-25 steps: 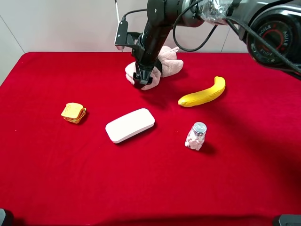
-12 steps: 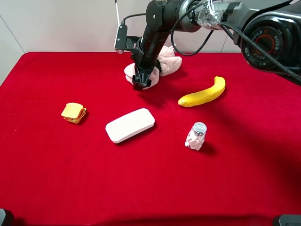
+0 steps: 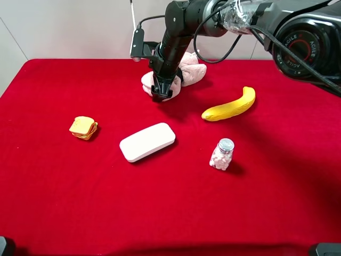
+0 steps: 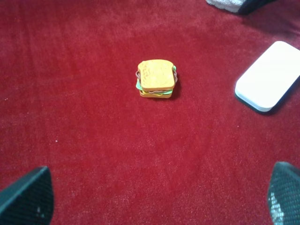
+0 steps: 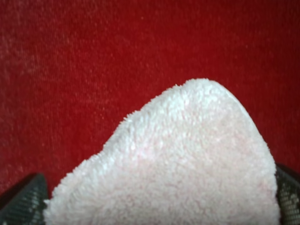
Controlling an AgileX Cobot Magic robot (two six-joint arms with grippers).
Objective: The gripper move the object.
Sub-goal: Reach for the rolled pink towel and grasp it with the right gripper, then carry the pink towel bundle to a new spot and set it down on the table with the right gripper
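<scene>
The object, a pale pink fluffy towel point(image 3: 193, 73), lies at the back middle of the red cloth. My right gripper point(image 3: 161, 92) has reached across from the right and points down onto the towel's left lobe. In the right wrist view the towel point(image 5: 178, 164) fills the gap between the two black fingertips point(image 5: 23, 199) and touches both. My left gripper point(image 4: 154, 201) is open and empty, hovering above the cloth near a toy sandwich; it does not show in the high view.
A yellow banana point(image 3: 230, 105) lies right of the towel. A white rounded case point(image 3: 147, 142) sits mid-table, also in the left wrist view point(image 4: 270, 76). A toy sandwich point(image 3: 83, 127) is at the left, and a small jar point(image 3: 222, 153) stands right of the case.
The right gripper has moved slightly down over the last second. Over the last half second nothing visibly moved.
</scene>
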